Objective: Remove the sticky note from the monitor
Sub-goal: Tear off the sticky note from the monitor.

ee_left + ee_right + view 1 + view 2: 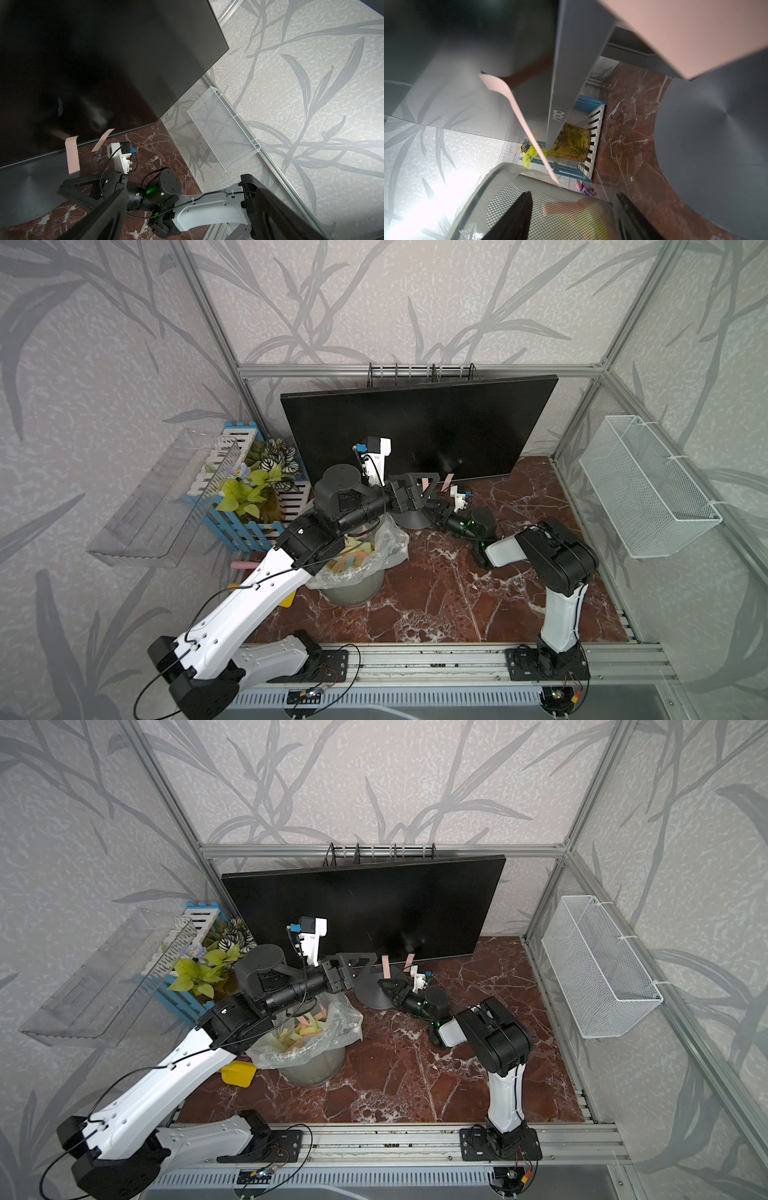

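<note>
Wide flat black monitor (415,427), pink paper sticky note (72,154) hanging off lower bezel. Just ahead of right gripper (573,194), jaws parted, nothing clasped. Close beside left gripper (365,969), spread wide, empty.

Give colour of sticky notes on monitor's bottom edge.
Sticky notes: pale pink, clearest in left wrist view.

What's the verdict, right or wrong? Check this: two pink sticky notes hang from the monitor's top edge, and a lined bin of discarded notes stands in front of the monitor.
Wrong in one respect. The two pink sticky notes hang from the bottom edge of the monitor, not its top edge, as the left wrist view shows. The rest holds: the lined bin of discarded notes stands in front of the monitor.
</note>
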You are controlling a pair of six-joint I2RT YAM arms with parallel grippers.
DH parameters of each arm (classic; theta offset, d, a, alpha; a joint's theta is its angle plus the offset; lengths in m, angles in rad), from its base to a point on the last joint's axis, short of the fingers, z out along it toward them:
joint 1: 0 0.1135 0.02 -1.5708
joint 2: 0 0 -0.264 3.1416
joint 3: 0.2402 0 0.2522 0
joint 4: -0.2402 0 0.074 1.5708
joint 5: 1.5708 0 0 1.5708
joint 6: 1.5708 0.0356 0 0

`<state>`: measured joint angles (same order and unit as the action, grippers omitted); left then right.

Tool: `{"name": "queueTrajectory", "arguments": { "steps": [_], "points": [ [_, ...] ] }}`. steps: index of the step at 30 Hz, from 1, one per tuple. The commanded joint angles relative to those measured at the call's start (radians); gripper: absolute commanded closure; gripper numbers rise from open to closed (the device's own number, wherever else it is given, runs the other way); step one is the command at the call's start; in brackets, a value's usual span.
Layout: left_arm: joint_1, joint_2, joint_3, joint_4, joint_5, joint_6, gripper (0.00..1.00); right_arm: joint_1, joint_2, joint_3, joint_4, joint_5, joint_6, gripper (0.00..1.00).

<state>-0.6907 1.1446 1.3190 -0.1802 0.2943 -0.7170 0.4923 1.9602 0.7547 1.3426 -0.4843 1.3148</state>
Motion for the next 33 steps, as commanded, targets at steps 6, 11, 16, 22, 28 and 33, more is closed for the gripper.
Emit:
{"name": "queueTrajectory", "arguments": {
  "steps": [6, 11, 16, 22, 28, 33],
  "points": [
    [0.005, -0.012, -0.006, 0.001, 0.013, 0.017, 0.00, -0.003, -0.078, -0.047, 0.055, 0.060, -0.032, 0.34],
    [0.004, -0.007, -0.007, 0.001, 0.013, 0.019, 0.00, -0.013, -0.060, -0.005, 0.055, 0.059, -0.021, 0.35],
    [0.004, -0.011, -0.009, -0.001, 0.010, 0.021, 0.00, -0.026, -0.036, 0.036, 0.055, 0.056, -0.001, 0.37],
    [0.003, -0.012, -0.010, -0.002, 0.008, 0.022, 0.00, -0.033, -0.015, 0.068, 0.053, 0.052, 0.019, 0.40],
    [0.004, -0.014, -0.008, -0.003, 0.006, 0.022, 0.00, -0.034, -0.008, 0.066, 0.055, 0.040, 0.026, 0.57],
    [0.004, -0.015, -0.010, -0.002, 0.005, 0.023, 0.00, -0.033, -0.015, 0.053, 0.055, 0.028, 0.029, 0.76]
  ]
}}
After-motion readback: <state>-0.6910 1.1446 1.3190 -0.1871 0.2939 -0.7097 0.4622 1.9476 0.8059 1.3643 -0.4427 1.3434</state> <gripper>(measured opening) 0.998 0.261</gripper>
